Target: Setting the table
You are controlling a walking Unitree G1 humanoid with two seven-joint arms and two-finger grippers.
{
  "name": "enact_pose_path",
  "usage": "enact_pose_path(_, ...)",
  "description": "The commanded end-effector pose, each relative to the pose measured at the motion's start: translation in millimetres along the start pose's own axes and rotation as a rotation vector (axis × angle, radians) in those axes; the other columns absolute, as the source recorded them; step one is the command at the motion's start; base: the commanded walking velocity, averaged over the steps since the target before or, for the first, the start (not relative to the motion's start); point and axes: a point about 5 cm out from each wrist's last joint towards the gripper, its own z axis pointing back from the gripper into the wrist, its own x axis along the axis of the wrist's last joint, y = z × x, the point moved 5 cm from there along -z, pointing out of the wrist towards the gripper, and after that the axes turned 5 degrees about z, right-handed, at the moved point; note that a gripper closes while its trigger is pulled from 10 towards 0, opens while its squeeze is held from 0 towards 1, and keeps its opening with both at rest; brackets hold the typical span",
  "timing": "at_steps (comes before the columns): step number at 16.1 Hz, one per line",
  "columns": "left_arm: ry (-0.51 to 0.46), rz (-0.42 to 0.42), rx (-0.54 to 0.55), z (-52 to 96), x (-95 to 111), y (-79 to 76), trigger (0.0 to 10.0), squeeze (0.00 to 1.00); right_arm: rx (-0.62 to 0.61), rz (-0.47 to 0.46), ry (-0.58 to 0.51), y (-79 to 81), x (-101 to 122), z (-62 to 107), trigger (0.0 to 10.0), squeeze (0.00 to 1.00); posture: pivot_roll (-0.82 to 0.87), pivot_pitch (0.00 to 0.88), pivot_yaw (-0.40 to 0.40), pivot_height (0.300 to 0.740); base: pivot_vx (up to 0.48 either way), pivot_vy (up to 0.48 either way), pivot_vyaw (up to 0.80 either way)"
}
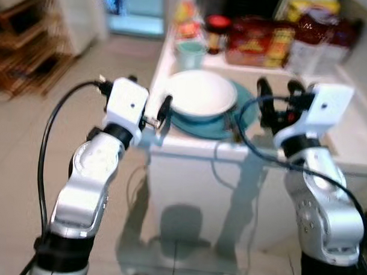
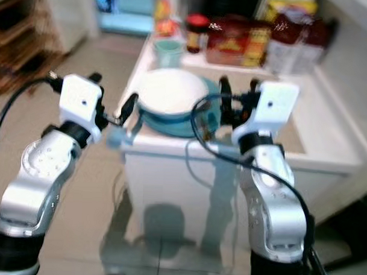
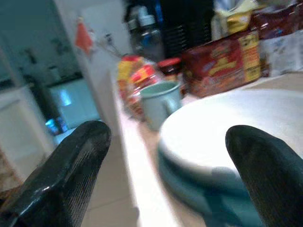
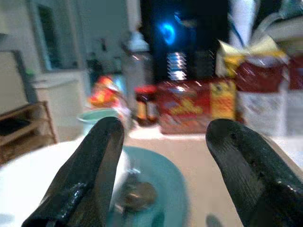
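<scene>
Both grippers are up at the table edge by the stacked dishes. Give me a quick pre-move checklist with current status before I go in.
1. Left gripper open: ok, fingers apart at the table's left edge.
2. Right gripper open: ok, fingers spread beside the teal plate.
3. White bowl seated on the plate: ok, it sits level on it.
4. Spoon position: it lies on the plate next to the bowl; whether it touches the bowl, cannot tell.
5. Mug clear of the bowl: ok, it stands behind it.
6. Image sharpness for fine alignment: not ok, views are blurred.
</scene>
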Motion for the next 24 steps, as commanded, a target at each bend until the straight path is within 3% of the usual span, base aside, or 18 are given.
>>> enact_pose_path(1, -0.009, 0.011, -0.028, -1.1, 4.5, -7.2, 10.0, 0.0, -0.001, -0.003, 0.013, -6.9, 0.6, 1.9, 10.0, 0.0, 0.07, 0.044, -0.015, 0.74, 0.0, 0.0, 0.0)
enact_pose_path(4, -0.028, -0.001, 0.06, 0.1, 7.4, 15.3, 10.0, 0.0, 0.045, -0.041, 0.038, -3.1, -2.4, -3.2, 10.0, 0.0, 0.07, 0.038, -0.031, 0.74, 0.0, 0.0, 0.0)
enact_pose_path(5, -0.024, -0.002, 0.082, -0.2, 7.7, 20.9, 10.0, 0.0, 0.063, -0.061, 0.041, -2.0, -2.3, -5.7, 10.0, 0.2, 0.08, 0.041, -0.036, 0.74, 0.0, 0.0, 0.0)
enact_pose_path(6, -0.04, 0.001, 0.098, 0.6, 13.0, 25.6, 10.0, 0.0, 0.067, -0.116, 0.059, -3.9, -4.0, -12.9, 10.0, 1.0, 0.08, 0.044, -0.041, 0.74, 0.0, 0.0, 0.0)
enact_pose_path(9, -0.064, 0.001, 0.098, 1.7, 21.4, 27.6, 10.0, 0.0, 0.058, -0.286, 0.11, -7.7, -12.4, -31.2, 10.0, 1.0, 0.1, 0.046, -0.047, 0.74, 0.0, 0.0, 0.0)
enact_pose_path(11, -0.055, 0.016, 0.069, 4.1, 19.3, 26.3, 10.0, 0.0, 0.132, -0.444, 0.159, 5.8, -15.5, -53.9, 10.0, 1.0, 0.09, 0.047, -0.046, 0.74, 0.0, 0.0, 0.0)
enact_pose_path(13, -0.035, 0.009, -0.024, 8.7, 15.6, 15.9, 10.0, 0.0, 0.217, -0.51, 0.196, 17.6, -9.1, -80.3, 10.0, 1.0, 0.1, 0.048, -0.058, 0.74, 0.0, 0.0, 0.0)
enact_pose_path(15, -0.01, -0.003, -0.212, 20.7, 15.9, -6.7, 10.0, 0.0, 0.214, -0.488, 0.344, 18.6, -22.8, -99.5, 10.0, 1.0, 0.11, 0.048, -0.075, 0.74, 0.0, 0.0, 0.0)
enact_pose_path(16, 0.004, -0.003, -0.271, 26.8, 15.0, -13.4, 10.0, 0.0, 0.211, -0.463, 0.403, 18.1, -28.6, -104.0, 10.0, 0.0, 0.11, 0.049, -0.079, 0.74, 0.0, 0.0, 0.0)
enact_pose_path(19, 0.053, 0.013, -0.378, 41.3, 10.6, -25.3, 10.0, 0.0, 0.249, -0.479, 0.557, 21.8, -39.2, -109.9, 10.0, 0.0, 0.11, 0.052, -0.089, 0.74, 0.0, 0.0, 0.0)
enact_pose_path(24, 0.085, 0.051, -0.475, 49.5, 10.2, -41.7, 10.0, 0.0, 0.377, -0.642, 0.7, 37.8, -46.9, -102.4, 10.0, 0.0, 0.11, 0.054, -0.091, 0.74, 0.0, 0.0, 0.0)
